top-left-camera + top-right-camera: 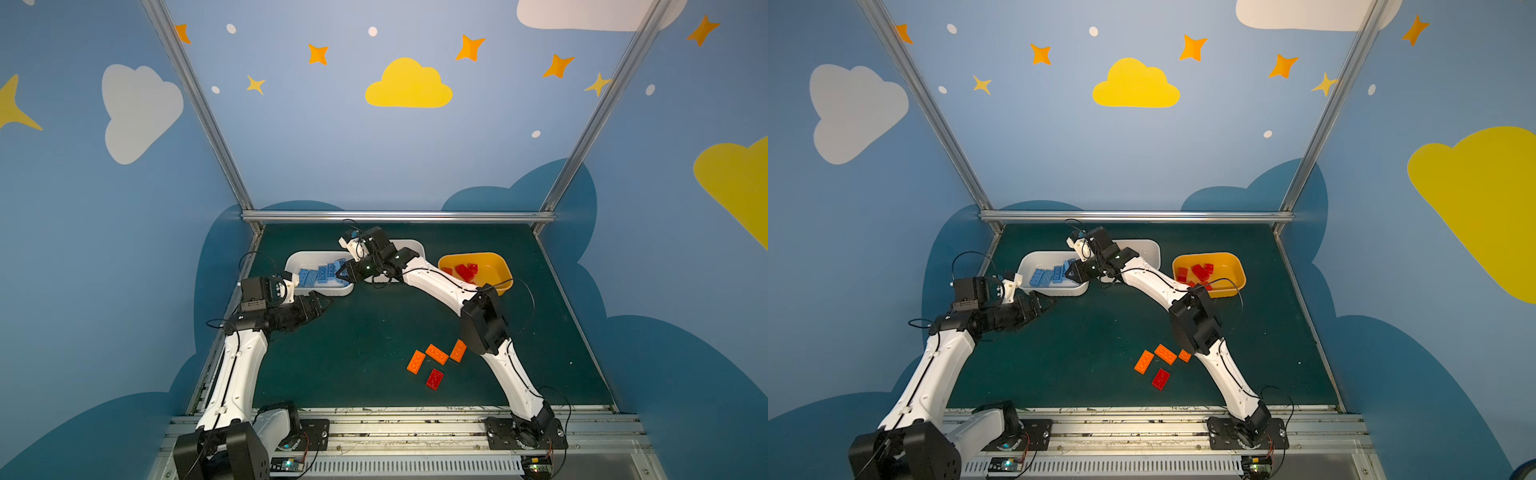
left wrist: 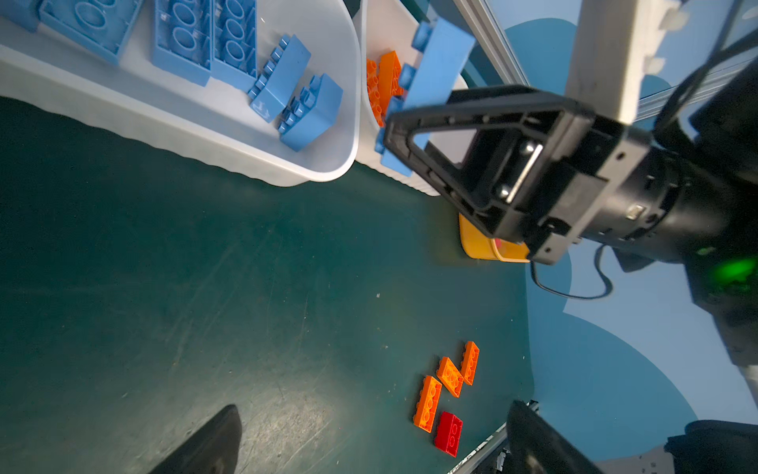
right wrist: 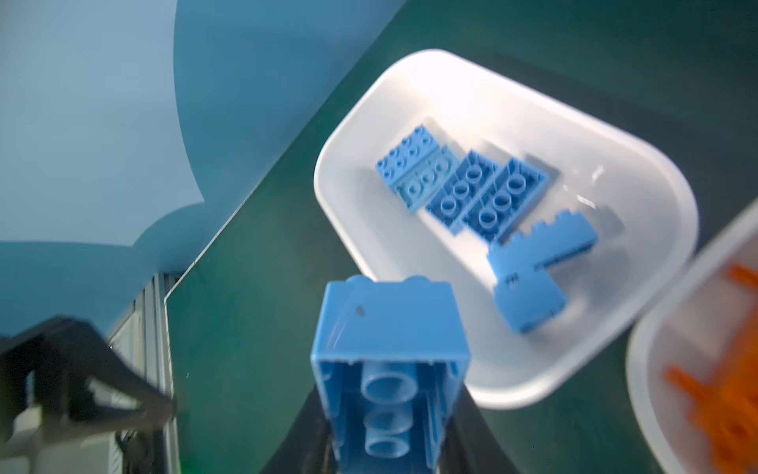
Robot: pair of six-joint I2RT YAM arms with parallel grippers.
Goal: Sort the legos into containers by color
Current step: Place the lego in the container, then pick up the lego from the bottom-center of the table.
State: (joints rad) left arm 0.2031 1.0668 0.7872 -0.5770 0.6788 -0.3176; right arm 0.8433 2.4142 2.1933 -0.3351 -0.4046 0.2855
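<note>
At nine o'clock the left gripper (image 1: 319, 305) rests with its jaws apart, empty. At eleven a white tub (image 1: 293, 262) collects blue bricks (image 1: 320, 275). The right gripper (image 1: 344, 274), clamped on a blue brick (image 3: 389, 324), hovers at the tub's rim, likely to drop it in. At twelve a second white tub (image 1: 415, 246) holds orange pieces (image 2: 385, 78). At one a yellow tub (image 1: 505, 272) holds reds (image 1: 465, 271). At five, three orange bricks (image 1: 436, 354) and a red brick (image 1: 434, 378) lie unsorted.

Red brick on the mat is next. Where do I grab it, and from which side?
Come straight down: the red brick lies flat, studs up, so only its side walls can be pinched. Pinch across the two long sides at mid-length, wrist turned to match its diagonal lie. An orange brick sits close to one corner; stay clear.
</note>
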